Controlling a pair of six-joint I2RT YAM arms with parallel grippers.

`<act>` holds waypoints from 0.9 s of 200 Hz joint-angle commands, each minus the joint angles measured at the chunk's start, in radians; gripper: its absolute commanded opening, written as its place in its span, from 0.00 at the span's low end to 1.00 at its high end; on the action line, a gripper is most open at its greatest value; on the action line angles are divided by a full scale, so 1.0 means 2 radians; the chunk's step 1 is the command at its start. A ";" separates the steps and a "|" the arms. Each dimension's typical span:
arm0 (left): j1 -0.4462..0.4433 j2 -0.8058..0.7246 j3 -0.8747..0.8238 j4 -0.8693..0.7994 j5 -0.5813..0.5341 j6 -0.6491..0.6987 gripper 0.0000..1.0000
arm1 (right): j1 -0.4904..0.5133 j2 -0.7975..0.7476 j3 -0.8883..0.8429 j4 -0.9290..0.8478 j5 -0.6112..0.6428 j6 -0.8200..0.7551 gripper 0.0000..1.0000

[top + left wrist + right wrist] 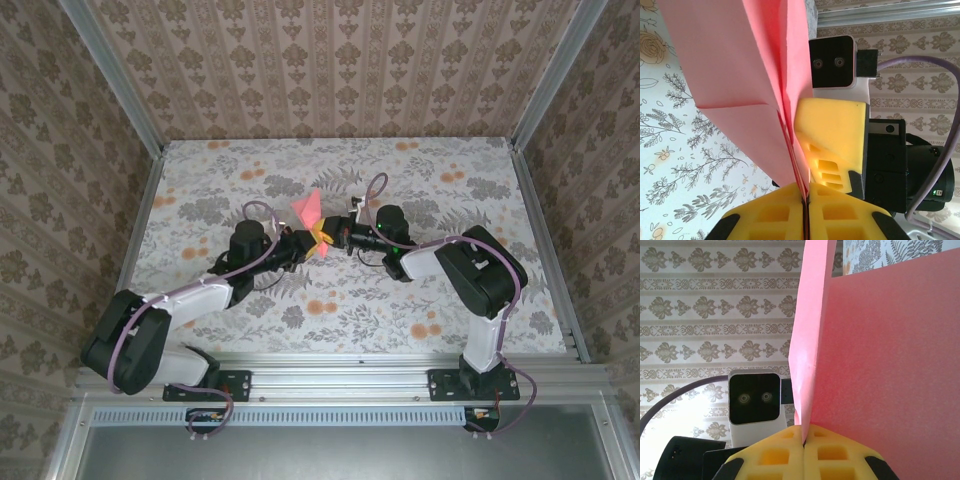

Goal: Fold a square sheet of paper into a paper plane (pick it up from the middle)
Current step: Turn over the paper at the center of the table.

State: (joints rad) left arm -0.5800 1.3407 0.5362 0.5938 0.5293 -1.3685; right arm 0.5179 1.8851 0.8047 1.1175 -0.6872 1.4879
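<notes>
A thin coral-pink sheet of paper, already folded into creased layers, is held upright over the middle of the grey-and-orange flowered tabletop, where the two arms meet. In the top view the left gripper, fitted with blocky yellow fingers, is seen reaching in from the left and the right gripper from the right. The two are nearly touching beneath the paper, which rises from them toward the far wall. In the left wrist view the left gripper is seen closing on the sheet's lower edge, with the paper between the yellow fingers and a narrow gap left. A diagonal crease and a folded flap are visible on its left face, and one yellow finger of the right gripper is seen just beside the sheet's right face. In the right wrist view the right gripper is seen closed on the paper. A narrow folded layer stands edge-on above the jaws and a broad flat panel spreads to the right. Patterned beige wallpaper is seen behind.
</notes>
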 commanded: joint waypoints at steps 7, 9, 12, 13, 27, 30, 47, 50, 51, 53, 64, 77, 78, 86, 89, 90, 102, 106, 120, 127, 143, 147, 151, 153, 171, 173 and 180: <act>0.007 -0.018 0.019 -0.030 0.014 0.029 0.09 | -0.001 -0.006 -0.004 -0.017 -0.003 -0.024 0.07; 0.007 -0.019 0.019 -0.031 0.015 0.029 0.09 | -0.001 -0.006 -0.003 -0.019 -0.003 -0.026 0.07; 0.008 -0.020 0.019 -0.033 0.015 0.031 0.09 | -0.001 -0.007 -0.003 -0.022 -0.004 -0.028 0.08; 0.008 -0.020 0.019 -0.033 0.015 0.031 0.09 | -0.001 -0.007 -0.003 -0.023 -0.004 -0.029 0.08; 0.011 -0.025 0.021 -0.045 0.017 0.038 0.07 | -0.002 -0.012 -0.002 -0.039 -0.004 -0.041 0.16; 0.013 -0.027 0.021 -0.049 0.018 0.040 0.07 | -0.003 -0.012 -0.002 -0.043 -0.004 -0.044 0.17; 0.021 -0.038 0.032 -0.089 0.019 0.064 0.05 | -0.009 -0.022 -0.005 -0.066 -0.006 -0.062 0.27; 0.023 -0.041 0.035 -0.101 0.019 0.071 0.05 | -0.011 -0.024 -0.007 -0.069 -0.006 -0.066 0.29; 0.023 -0.042 0.036 -0.105 0.019 0.074 0.05 | -0.012 -0.025 -0.007 -0.070 -0.006 -0.067 0.30; 0.024 -0.044 0.039 -0.113 0.019 0.080 0.05 | -0.013 -0.027 -0.008 -0.074 -0.007 -0.069 0.31; 0.030 -0.057 0.060 -0.184 0.014 0.122 0.03 | -0.024 -0.039 -0.014 -0.094 -0.010 -0.088 0.36; 0.032 -0.073 0.113 -0.321 -0.014 0.215 0.03 | -0.039 -0.060 -0.019 -0.139 -0.013 -0.120 0.41; 0.032 -0.073 0.118 -0.337 -0.020 0.223 0.02 | -0.040 -0.061 -0.020 -0.143 -0.014 -0.124 0.41; 0.029 -0.076 0.162 -0.439 -0.063 0.288 0.02 | -0.050 -0.078 -0.020 -0.183 -0.016 -0.153 0.43; 0.028 -0.076 0.178 -0.475 -0.079 0.310 0.02 | -0.053 -0.083 -0.020 -0.200 -0.016 -0.165 0.43; 0.028 -0.075 0.183 -0.486 -0.085 0.317 0.02 | -0.054 -0.085 -0.020 -0.206 -0.016 -0.169 0.44; 0.025 -0.066 0.237 -0.586 -0.146 0.381 0.02 | -0.069 -0.111 -0.017 -0.278 -0.014 -0.217 0.46; 0.024 -0.062 0.252 -0.613 -0.165 0.398 0.02 | -0.073 -0.120 -0.014 -0.303 -0.013 -0.235 0.46; 0.015 -0.037 0.304 -0.701 -0.243 0.452 0.02 | -0.090 -0.148 -0.004 -0.389 -0.004 -0.294 0.49; 0.007 -0.020 0.328 -0.737 -0.285 0.471 0.02 | -0.099 -0.161 0.000 -0.422 0.000 -0.316 0.49; -0.016 0.021 0.374 -0.798 -0.368 0.499 0.02 | -0.123 -0.185 0.005 -0.475 0.002 -0.351 0.52; -0.022 0.031 0.383 -0.811 -0.389 0.503 0.02 | -0.132 -0.192 0.004 -0.484 0.000 -0.356 0.52; -0.028 0.043 0.394 -0.821 -0.407 0.507 0.02 | -0.139 -0.196 0.003 -0.490 -0.002 -0.360 0.52; -0.030 0.048 0.399 -0.827 -0.417 0.508 0.02 | -0.142 -0.199 0.003 -0.491 -0.003 -0.361 0.52; -0.062 0.096 0.440 -0.862 -0.490 0.517 0.02 | -0.168 -0.215 -0.001 -0.511 -0.010 -0.374 0.54; -0.065 0.101 0.443 -0.865 -0.497 0.518 0.02 | -0.171 -0.217 -0.001 -0.513 -0.011 -0.375 0.54; -0.078 0.119 0.456 -0.871 -0.516 0.519 0.02 | -0.177 -0.221 -0.002 -0.519 -0.015 -0.380 0.54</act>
State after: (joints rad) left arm -0.6670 1.4742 1.3689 -0.9062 -0.2066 -0.4423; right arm 0.2092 1.4864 0.7887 0.2337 -0.6880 0.8375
